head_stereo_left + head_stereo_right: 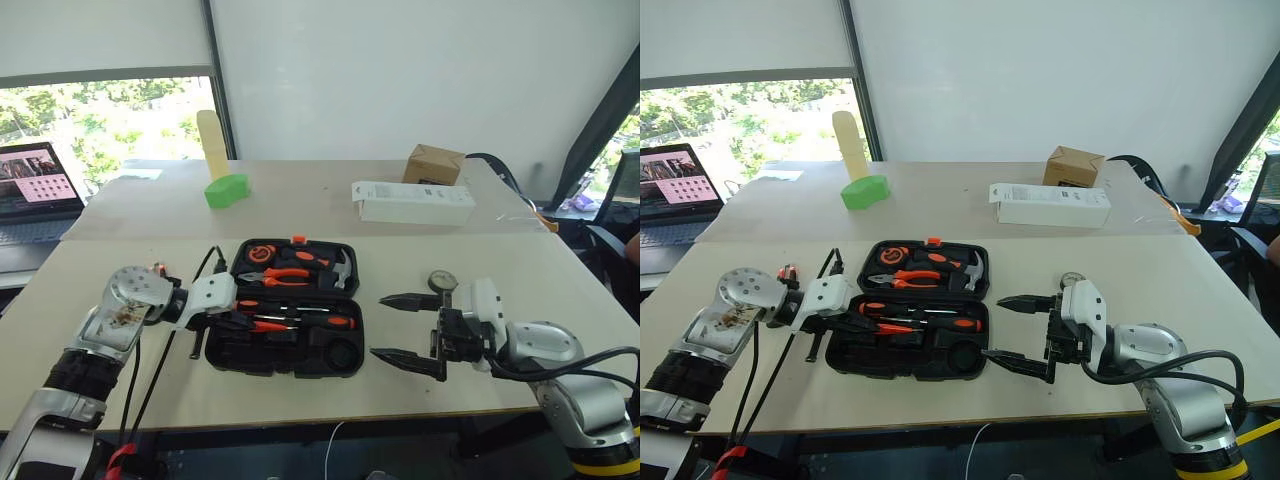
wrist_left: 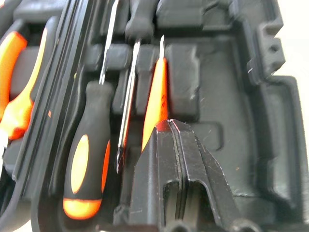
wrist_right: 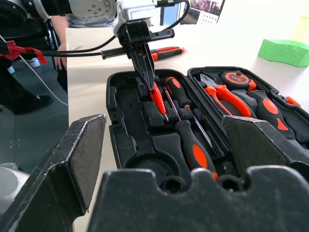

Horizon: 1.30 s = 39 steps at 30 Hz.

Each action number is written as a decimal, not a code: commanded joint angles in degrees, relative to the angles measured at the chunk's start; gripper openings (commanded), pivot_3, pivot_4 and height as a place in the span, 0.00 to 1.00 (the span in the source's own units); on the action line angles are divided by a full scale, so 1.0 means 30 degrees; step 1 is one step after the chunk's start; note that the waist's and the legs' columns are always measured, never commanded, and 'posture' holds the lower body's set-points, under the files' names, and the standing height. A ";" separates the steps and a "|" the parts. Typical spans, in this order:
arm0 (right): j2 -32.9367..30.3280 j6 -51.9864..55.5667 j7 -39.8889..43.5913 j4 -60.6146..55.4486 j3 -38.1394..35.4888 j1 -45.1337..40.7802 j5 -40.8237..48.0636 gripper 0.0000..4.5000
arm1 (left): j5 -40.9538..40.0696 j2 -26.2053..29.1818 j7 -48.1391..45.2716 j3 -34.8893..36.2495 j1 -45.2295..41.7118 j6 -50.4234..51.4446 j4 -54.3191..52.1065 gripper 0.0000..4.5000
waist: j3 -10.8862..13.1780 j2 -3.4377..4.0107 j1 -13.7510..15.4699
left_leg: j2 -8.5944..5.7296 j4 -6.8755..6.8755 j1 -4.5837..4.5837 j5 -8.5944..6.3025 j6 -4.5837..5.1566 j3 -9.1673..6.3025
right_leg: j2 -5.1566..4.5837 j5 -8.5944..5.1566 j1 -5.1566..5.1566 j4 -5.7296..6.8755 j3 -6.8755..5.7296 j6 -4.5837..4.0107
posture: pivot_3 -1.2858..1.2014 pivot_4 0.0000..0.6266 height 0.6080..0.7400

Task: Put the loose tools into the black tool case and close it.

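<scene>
left fingers (image 3: 145, 65) are shut, empty, against the slim orange tester screwdriver (image 2: 155, 99) in the moulded black plastic tool case (image 1: 285, 345), lying open on the table (image 1: 420, 395); right fingers (image 1: 407, 330) spread wide beside it.

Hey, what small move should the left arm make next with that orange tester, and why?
Probably ease the left gripper down to seat the slim orange tester in the black tool case. Its jaws are shut, empty, at the handle end, and the tester lies slanted beside the two screwdrivers.
</scene>
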 commanded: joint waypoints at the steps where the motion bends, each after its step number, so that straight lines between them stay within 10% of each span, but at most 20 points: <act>1: 0.0120 -0.0443 -0.0036 -0.0392 -0.0013 -0.0034 0.0035 1.00 | 0.0197 -0.0159 0.0720 0.0136 0.0093 0.0117 -0.0267 0.01 | 0.0000 0.0000 0.0042 | -0.0001 0.0002 -0.0001 0.0000 0.0000 0.0000 | -0.0002 0.0000 0.0001 0.0000 -0.0001 0.0001 | 0.52 0.24 1.00; 16: 0.0045 -0.0299 0.0004 -0.0625 -0.0012 0.0371 0.0171 1.00 | 0.0147 -0.0997 0.2312 0.0281 0.0558 0.3310 0.0047 0.01 | 0.0000 0.0002 0.0251 | -0.0004 0.0009 0.0091 0.0002 -0.0003 -0.0003 | -0.0007 0.0001 0.0091 -0.0030 -0.0002 0.0003 | 0.52 0.24 1.00; 39: -0.0147 -0.0068 0.0143 -0.0785 -0.0052 0.0748 0.0468 1.00 | -0.0195 -0.1404 0.2908 0.0605 0.0410 -0.0415 0.1203 0.01 | 0.0000 0.0003 0.0223 | 0.0011 -0.0005 0.0176 -0.0005 0.0002 -0.0039 | -0.0001 -0.0003 0.0203 -0.0068 -0.0033 -0.0003 | 0.52 0.24 1.00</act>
